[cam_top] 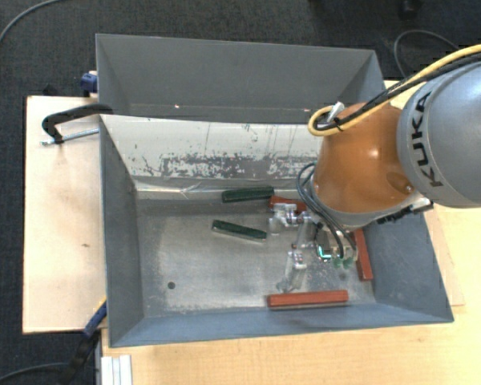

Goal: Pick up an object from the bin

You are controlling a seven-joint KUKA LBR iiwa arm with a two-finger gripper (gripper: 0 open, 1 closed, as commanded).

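Note:
My gripper [289, 244] hangs low over the right half of the bin floor, below the arm's orange cover. Its two metal fingers stand apart, open, with nothing between them. One fingertip [283, 214] is near the back. The other fingertip [293, 274] is toward the front. A red-brown flat bar [307, 298] lies just in front of the gripper by the front wall. A dark green bar [239, 230] lies to the gripper's left. A second dark green bar [247, 194] rests at the foot of the back wall.
Another red-brown bar [363, 261] lies along the right side, partly hidden by the arm. A small red piece [293, 205] shows at the edge of the orange cover. The far left of the floor is bare metal.

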